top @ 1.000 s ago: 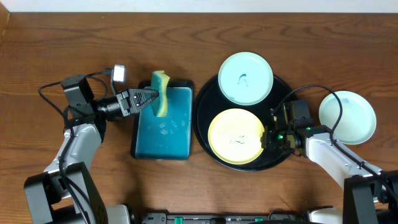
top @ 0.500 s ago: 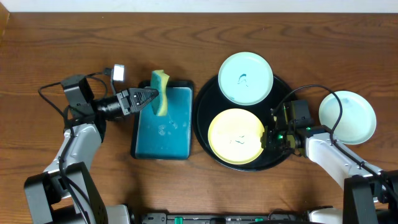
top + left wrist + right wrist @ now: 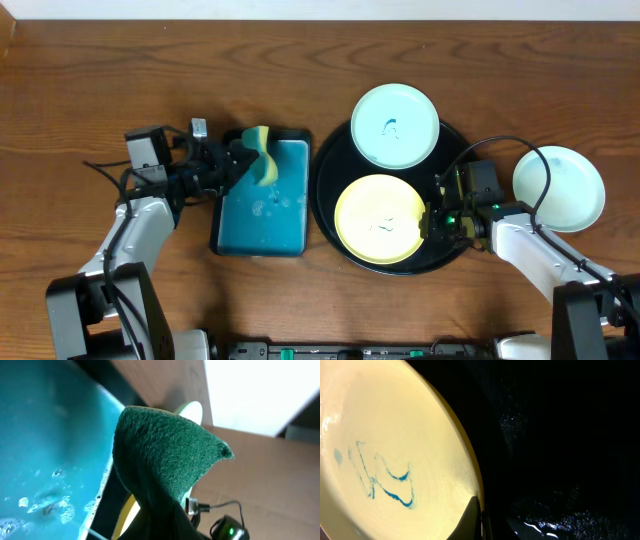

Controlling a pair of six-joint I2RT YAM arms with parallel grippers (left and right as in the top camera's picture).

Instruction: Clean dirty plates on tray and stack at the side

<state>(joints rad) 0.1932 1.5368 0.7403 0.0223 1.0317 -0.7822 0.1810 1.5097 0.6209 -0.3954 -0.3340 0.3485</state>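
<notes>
Your left gripper (image 3: 242,160) is clamped on the sponge (image 3: 263,163) and holds it above the teal tray (image 3: 260,225), green scouring face outward. Your right gripper (image 3: 432,222) looks pinched on the rim of the yellow plate (image 3: 380,218). That plate sits in the round black tray (image 3: 320,185), ahead of the left gripper past the teal tray's wall. I read the pinch as a steadying hold.

The step in hand appears to be lowering the wet sponge into the teal tray. To wipe that plate afterwards:
- Lift the sponge clear of the teal wall and the black rim.
- Bring it down flat on the blue scribble (image 3: 382,477) in the plate's middle.
- Wipe toward the right gripper rather than away from it, so the plate presses into the hold instead of skating.
- Keep the pressure light, because a shallow plate may tip if you load its edge.

There are three plates: one yellow and two mint-blue.
- One mint-blue plate (image 3: 396,125) shares the black tray, beyond the yellow plate.
- The other mint-blue plate (image 3: 575,195) lies on the desk (image 3: 100,80), behind the right gripper and beside its arm.

There is one sponge and there are two trays.
</notes>
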